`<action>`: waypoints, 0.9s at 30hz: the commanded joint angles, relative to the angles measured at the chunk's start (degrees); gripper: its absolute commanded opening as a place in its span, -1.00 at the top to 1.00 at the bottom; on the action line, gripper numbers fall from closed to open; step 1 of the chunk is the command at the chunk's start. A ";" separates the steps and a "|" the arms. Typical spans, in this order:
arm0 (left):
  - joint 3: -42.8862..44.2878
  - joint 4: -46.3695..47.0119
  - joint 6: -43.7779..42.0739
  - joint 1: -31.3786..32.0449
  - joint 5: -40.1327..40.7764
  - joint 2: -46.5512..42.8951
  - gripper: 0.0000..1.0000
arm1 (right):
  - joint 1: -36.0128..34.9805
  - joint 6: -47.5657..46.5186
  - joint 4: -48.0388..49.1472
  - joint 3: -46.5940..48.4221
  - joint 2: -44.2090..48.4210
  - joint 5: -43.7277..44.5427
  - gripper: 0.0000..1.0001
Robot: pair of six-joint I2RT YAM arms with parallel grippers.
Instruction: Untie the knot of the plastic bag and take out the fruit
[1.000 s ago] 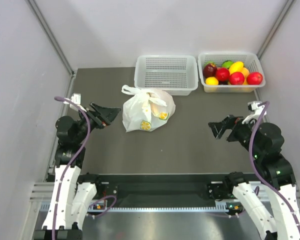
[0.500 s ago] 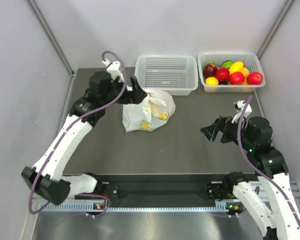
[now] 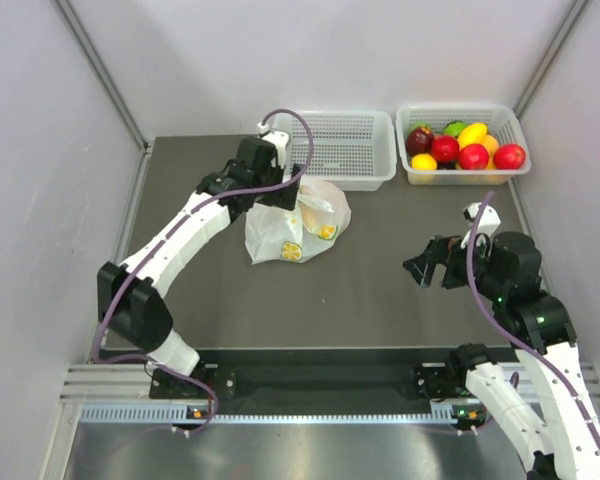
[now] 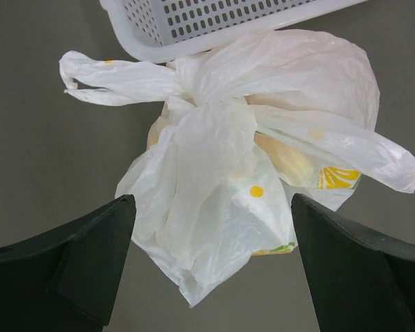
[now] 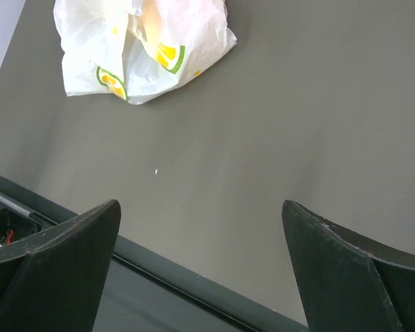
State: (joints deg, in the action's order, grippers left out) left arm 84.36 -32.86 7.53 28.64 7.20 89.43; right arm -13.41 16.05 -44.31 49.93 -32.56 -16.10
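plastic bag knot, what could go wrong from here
The open left hand hangs over the knot amid bunched film; closing could pinch the plastic bag body, tightening or tearing it. The right hand is far off, so a pull may drag the whole bag into the empty basket behind it.

Plastic bag (image 3: 298,230) just before basket (image 3: 352,176), perhaps touching.

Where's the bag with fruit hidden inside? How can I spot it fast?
Find the dark table, then the empty white basket at its far edge, left of the fruit-filled basket. The bag sits right in front of the empty one. It is the only soft, crinkly thing there, knotted on top, with small yellow-green citrus prints.
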 commanded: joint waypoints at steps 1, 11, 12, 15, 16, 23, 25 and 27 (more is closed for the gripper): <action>2.83 4.64 -4.54 0.45 1.06 2.94 -0.98 | -0.74 -1.29 0.11 2.45 -0.67 0.45 -0.99; 2.66 11.24 -5.86 0.36 4.57 11.20 -0.66 | -0.74 -1.64 0.98 4.12 -2.68 0.89 -0.99; 2.05 12.81 -5.77 0.36 5.10 11.73 -0.46 | -0.74 -1.73 1.16 4.21 -2.86 0.89 -1.00; 0.82 14.49 -5.86 0.36 7.21 12.26 0.30 | -0.83 -1.73 1.86 5.26 -4.09 0.89 -0.99; 0.55 15.54 -6.03 0.27 7.56 12.17 0.46 | -0.83 -1.73 2.12 5.52 -4.36 0.89 -0.99; -6.74 21.24 -5.34 0.27 -0.22 7.53 1.00 | -1.00 -1.29 4.23 5.97 -8.13 1.33 -0.99; -11.39 23.88 -4.54 0.27 -4.63 2.52 1.00 | -0.92 -0.76 5.11 6.67 -9.19 2.21 -0.99; -17.28 29.85 -4.45 0.36 -12.18 -3.34 1.00 | -1.00 -0.50 5.81 8.07 -11.21 2.47 -0.99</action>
State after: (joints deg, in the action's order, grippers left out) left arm 72.05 -13.45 2.20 28.84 6.15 96.66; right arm -13.67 15.14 -42.44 53.74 -41.95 -14.83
